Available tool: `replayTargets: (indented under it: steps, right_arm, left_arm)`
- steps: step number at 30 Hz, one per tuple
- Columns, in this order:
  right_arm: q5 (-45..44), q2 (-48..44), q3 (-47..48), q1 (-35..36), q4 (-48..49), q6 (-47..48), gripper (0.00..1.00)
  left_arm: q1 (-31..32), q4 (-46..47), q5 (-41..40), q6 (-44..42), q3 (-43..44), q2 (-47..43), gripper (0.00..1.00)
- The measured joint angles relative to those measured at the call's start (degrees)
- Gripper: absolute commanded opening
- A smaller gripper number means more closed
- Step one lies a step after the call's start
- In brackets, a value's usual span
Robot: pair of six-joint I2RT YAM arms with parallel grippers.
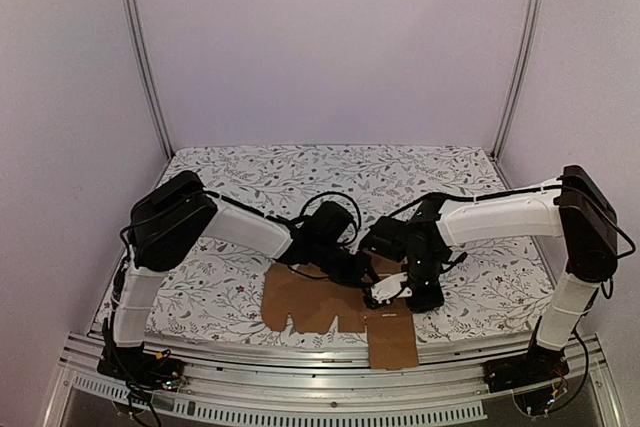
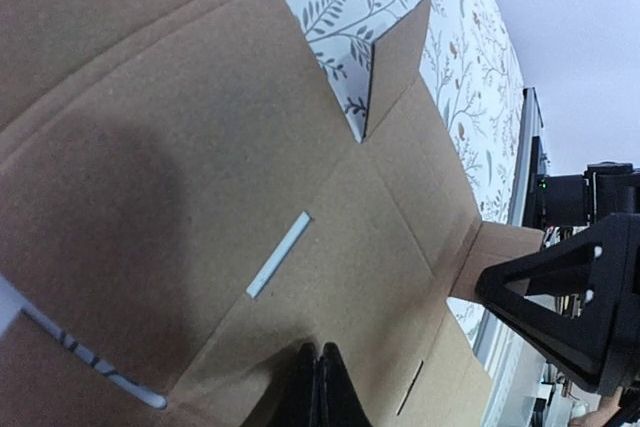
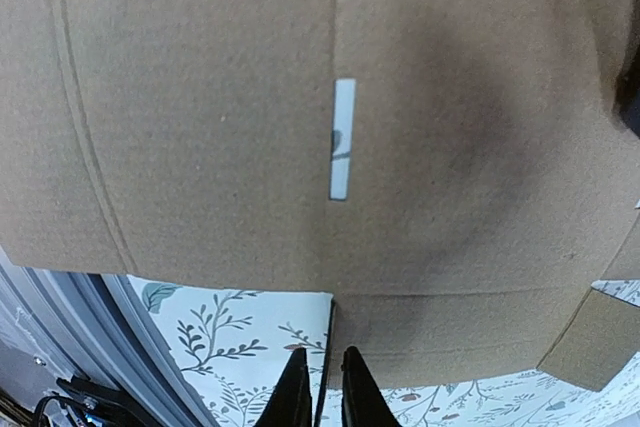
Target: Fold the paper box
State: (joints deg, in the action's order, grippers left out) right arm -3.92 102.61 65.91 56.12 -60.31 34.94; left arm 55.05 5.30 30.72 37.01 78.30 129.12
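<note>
The paper box [image 1: 318, 299] lay unfolded, a flat brown sheet on the flowered table [image 1: 300, 172]. It sat close to the table's near edge, and its near flap [image 1: 392, 340] reached out over the metal rail [image 1: 250, 355]. A small side flap [image 2: 395, 52] stood raised off the cloth. Both of your arms met above the sheet's right half. Your left gripper [image 2: 318, 362] hung just over the cardboard with its fingers pressed together, a short way from the narrow slot [image 2: 278, 255], and its camera showed nothing held. Your right gripper [image 3: 324, 355] sat at the sheet's edge. Its fingers stood slightly apart, with a thin upturned cardboard edge running between them. Whether they pinched that edge or merely straddled it, you could not tell from these views.
</note>
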Motion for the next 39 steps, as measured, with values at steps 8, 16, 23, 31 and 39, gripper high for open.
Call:
replayTargets:
  steps: [8,16,23,31,39]
  right_arm:
    - [-0.28,0.2,2.34,-5.33,-0.09,6.32,0.17]
    - [0.04,0.81,2.36,-7.15,-0.37,10.6,0.19]
    - [4.04,0.81,2.27,-11.15,-1.33,16.52,0.24]
    - [8.74,3.8,4.13,-16.15,-2.25,24.26,0.24]
    - [11.1,8.83,7.32,-19.12,-3.65,30.12,0.25]
  left_arm:
    - [-0.02,0.61,0.94,-1.57,1.29,1.31,0.0]
    - [-0.04,1.05,1.51,-2.32,1.75,1.79,0.0]
    - [-0.04,0.92,1.64,-3.1,1.97,1.92,0.0]
    - [-0.04,-0.24,2.03,-3.96,3.28,2.49,0.0]
    - [-0.07,-2.75,2.56,-4.5,5.49,3.3,0.0]
